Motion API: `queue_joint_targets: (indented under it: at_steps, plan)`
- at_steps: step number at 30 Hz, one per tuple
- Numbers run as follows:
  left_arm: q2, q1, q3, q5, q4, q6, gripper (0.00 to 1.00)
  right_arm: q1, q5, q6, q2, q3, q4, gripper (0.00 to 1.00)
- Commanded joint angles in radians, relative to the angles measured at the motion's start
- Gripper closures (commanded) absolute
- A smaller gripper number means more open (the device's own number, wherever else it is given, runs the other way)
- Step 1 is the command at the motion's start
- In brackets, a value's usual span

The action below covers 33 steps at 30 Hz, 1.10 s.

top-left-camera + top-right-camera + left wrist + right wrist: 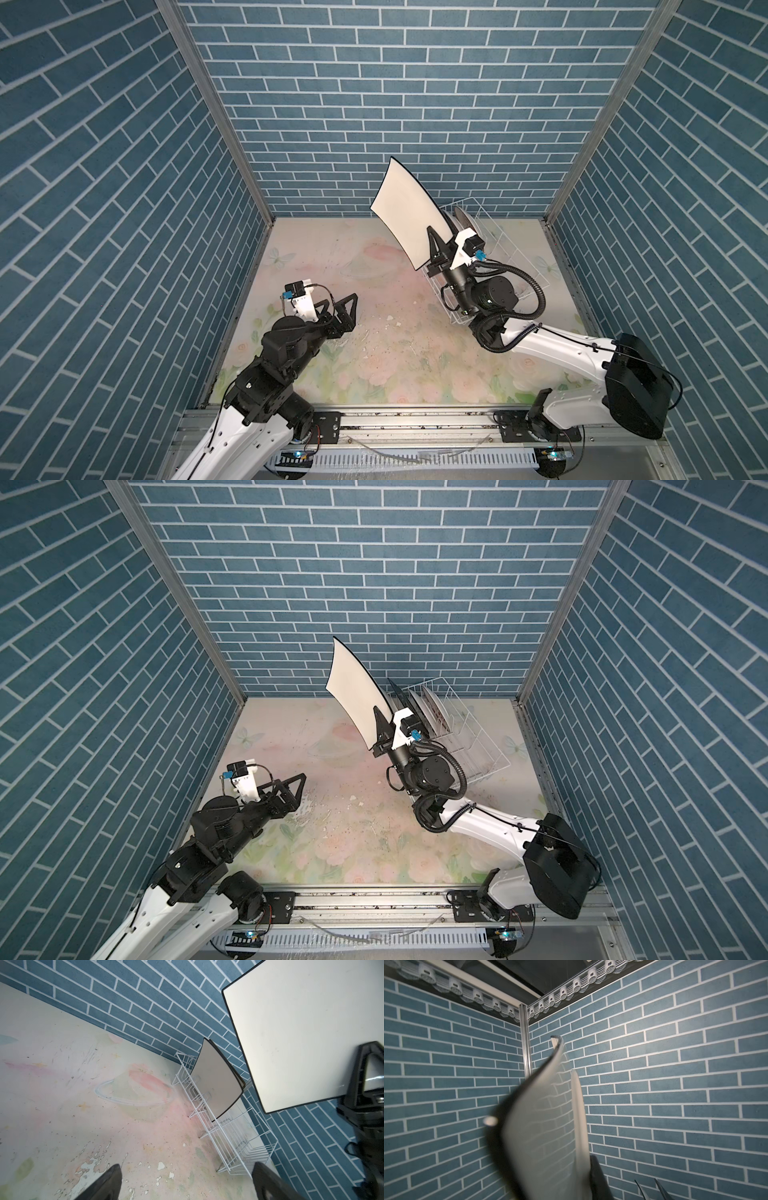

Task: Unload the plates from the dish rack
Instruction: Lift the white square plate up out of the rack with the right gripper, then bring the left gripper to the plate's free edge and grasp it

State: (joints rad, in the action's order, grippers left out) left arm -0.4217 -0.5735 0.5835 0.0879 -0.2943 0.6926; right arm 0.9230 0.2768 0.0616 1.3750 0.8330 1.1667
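**Bimanual cell, both top views.** The right arm rises from its base on the front rail, at the right. Its white link slopes in toward the middle of the table point(374, 332), and the black forearm and wrist point up and toward the back wall. The right gripper point(434, 239) point(380, 729) is clamped on the lower edge of a square white plate point(405, 208) point(355, 692) with a black rim. One black finger lies across the plate's near face; the other is hidden behind it. The plate is held tilted, raised above the table, its upper corner clear of the brick wall. In the left wrist view the plate point(291, 1032) hangs apart from the dish rack point(228, 1136).

The dish rack point(515, 257) point(478, 746) sits at the back right of the table, just behind the right wrist. The remaining plates point(415, 704) point(218, 1080) stand upright at the rack's far end.

The left arm reaches forward from the front left, elbow bent. The left gripper point(343, 300) point(291, 781) is held level above the table, pointing toward the middle. Its jaws are spread wide and empty.
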Motion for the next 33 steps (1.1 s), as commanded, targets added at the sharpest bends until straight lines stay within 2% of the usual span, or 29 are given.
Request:
queue_joint_targets:
  at_steps: [1, 6, 14, 18, 22, 28, 33]
  plan:
    - [0.022, 0.007, 0.002, -0.024, 0.089, 0.044, 0.0, 0.004, 0.035, 0.21, 0.007, 0.039, 0.232, 1.0]
    - [-0.01, 0.007, -0.023, -0.039, 0.224, 0.08, 0.0, 0.005, 0.085, 0.256, 0.036, 0.078, 0.233, 1.0]
    - [-0.198, 0.007, 0.08, -0.092, 0.423, 0.091, 0.0, -0.007, 0.1, 0.317, 0.083, 0.139, 0.232, 1.0]
    - [-0.287, 0.008, 0.05, -0.134, 0.603, 0.121, 0.0, -0.019, 0.1, 0.391, 0.106, 0.149, 0.233, 1.0]
    - [-0.373, 0.046, 0.056, -0.235, 0.718, 0.165, 0.0, -0.029, 0.07, 0.448, 0.112, 0.153, 0.232, 1.0]
    - [-0.528, 0.171, 0.054, -0.411, 0.922, 0.345, 0.01, -0.058, 0.061, 0.531, 0.085, 0.111, 0.231, 1.0]
    - [-0.642, 0.193, 0.067, -0.478, 1.063, 0.403, 0.02, -0.103, 0.036, 0.662, 0.081, 0.075, 0.229, 1.0]
